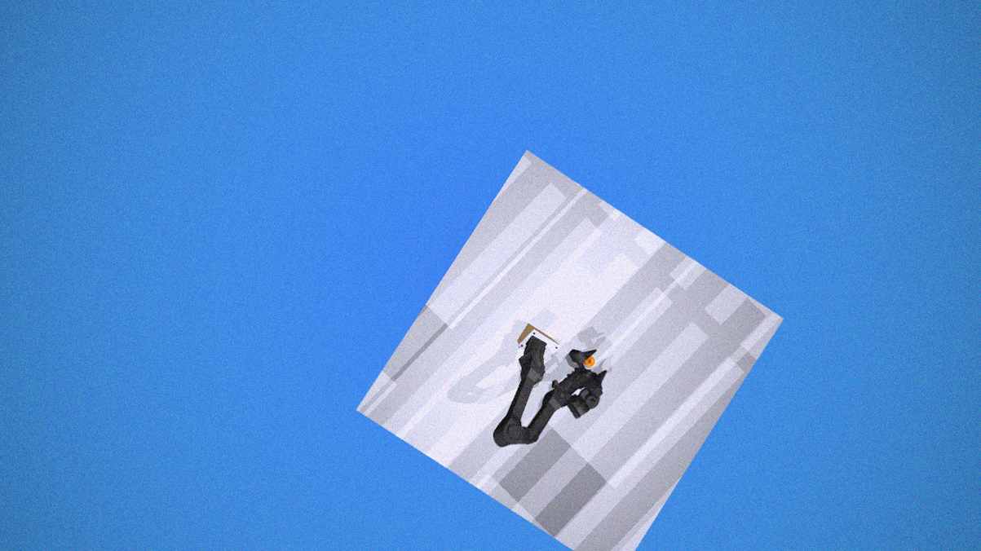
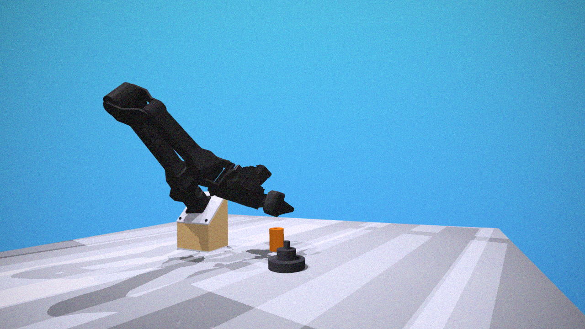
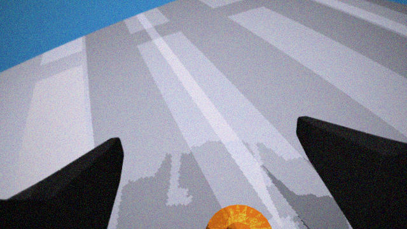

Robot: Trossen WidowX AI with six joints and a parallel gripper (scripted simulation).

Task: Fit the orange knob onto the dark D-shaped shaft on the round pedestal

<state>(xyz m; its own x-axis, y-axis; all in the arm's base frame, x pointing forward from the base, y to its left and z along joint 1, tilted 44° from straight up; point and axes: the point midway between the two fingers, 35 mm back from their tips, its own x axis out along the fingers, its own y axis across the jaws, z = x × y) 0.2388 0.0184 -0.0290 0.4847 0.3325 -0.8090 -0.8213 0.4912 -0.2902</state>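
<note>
My gripper [image 1: 599, 361] [image 2: 292, 209] [image 3: 210, 135] is open wide, with nothing between its fingers. It hangs above the orange cylindrical knob [image 1: 589, 361] [image 2: 275, 240] [image 3: 238, 216], which stands upright, apparently on the pale striped bench [image 1: 658, 396] [image 2: 409, 266] [image 3: 63, 111]. In the exterior view the knob is behind the dark round stepped pedestal [image 2: 286, 265]; whether the two touch, I cannot tell.

The fitting itself is all ahead of me. The dark D-shaped shaft [image 2: 286, 244] stands bare above the pedestal, with no knob on it. The knob's upright stance is useful, I judge, because its hole faces up and a grip on its sides should keep it straight. My wrist view cuts off most of that hole, so I cannot read its flat side from here.

What remains, as I see it: come down around the knob, close on it, lift it over the shaft, and turn it gently under light pressure until the flats agree. Then I must press it fully onto the pedestal and let go. A crooked grip could tip it, and pushing hard before the flats match could jam it.
</note>
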